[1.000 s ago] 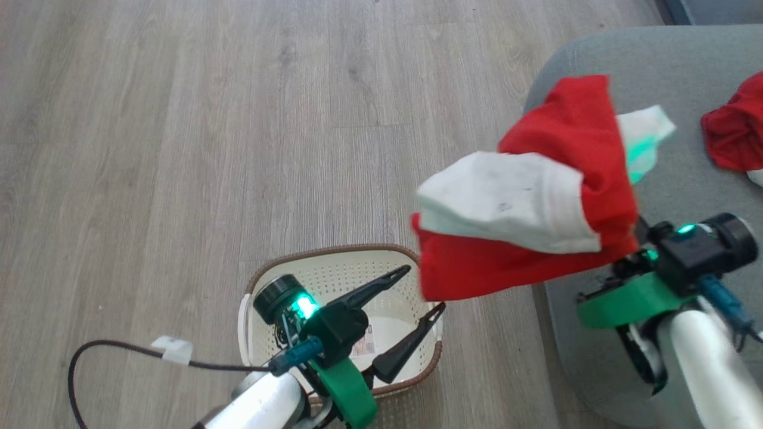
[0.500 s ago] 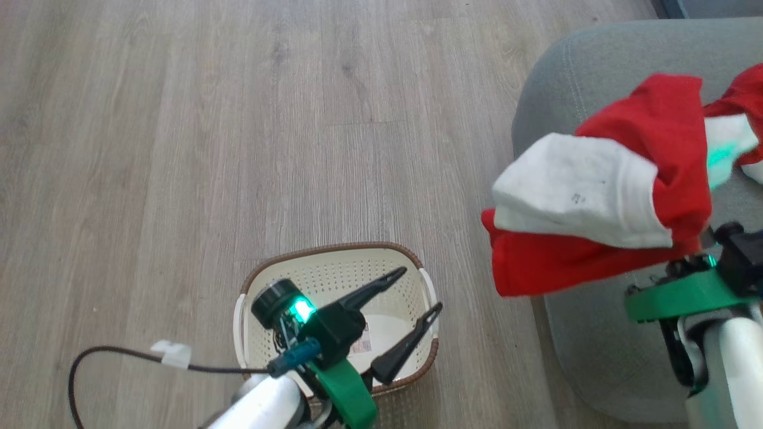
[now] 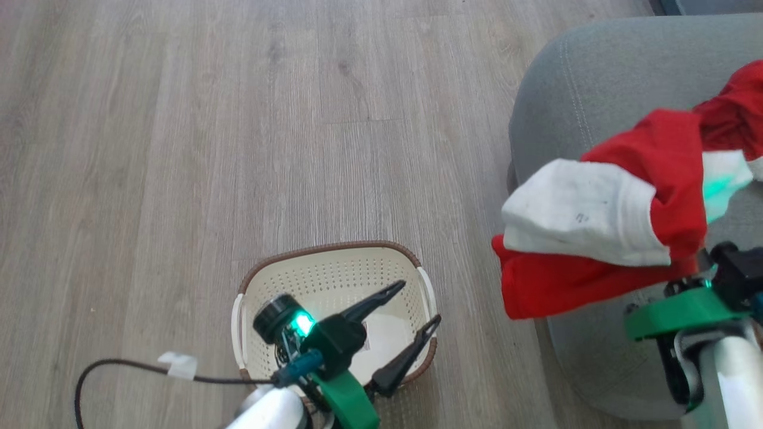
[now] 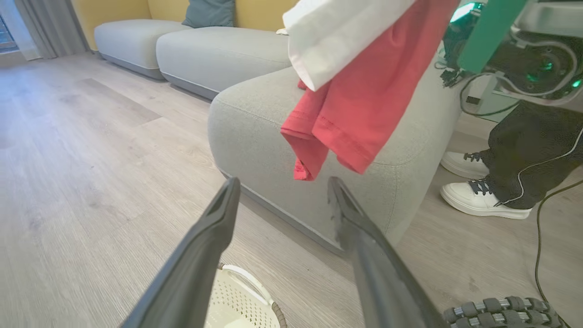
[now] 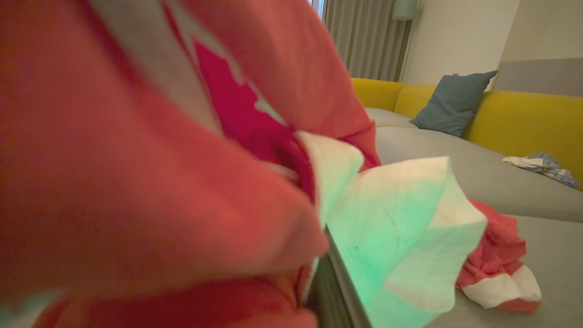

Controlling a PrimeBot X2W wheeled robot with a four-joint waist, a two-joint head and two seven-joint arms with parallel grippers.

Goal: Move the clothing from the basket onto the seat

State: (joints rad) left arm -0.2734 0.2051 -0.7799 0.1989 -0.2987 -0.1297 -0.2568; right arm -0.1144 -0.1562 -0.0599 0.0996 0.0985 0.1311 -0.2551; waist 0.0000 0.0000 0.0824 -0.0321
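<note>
Grey wood-plank floor [image 3: 179, 149] runs wide and bare to the left and far side; the grey seat [image 3: 596, 89] fills the right, its rounded corner nearest the basket [image 3: 334, 245], with a strip of floor between them.

Right claw [image 3: 700, 262] is closed on the held garment [image 3: 656, 179], red with a white panel; the cloth bunches over the fingers [image 5: 334, 287] and hides most of them. The garment hangs above the seat's near-left corner; its lower hem droops past the seat's left edge, over the floor; whether it brushes the upholstery cannot be told.

Left claw [image 3: 422, 301] stands wide open and holds nothing; it hovers above the basket's right half, tips apart from rim and wall.

The other garment [image 5: 496, 269] lies crumpled on the seat, just beyond the held one on the far right; grey cushion spreads open to its far and left sides.

The basket sits on the floor at near centre, its cream bottom showing.

A black cable [image 3: 119, 369] loops over the floor at near left; a person's white shoes [image 4: 483, 200] stand on the floor by the seat's near side, close behind the right arm.
</note>
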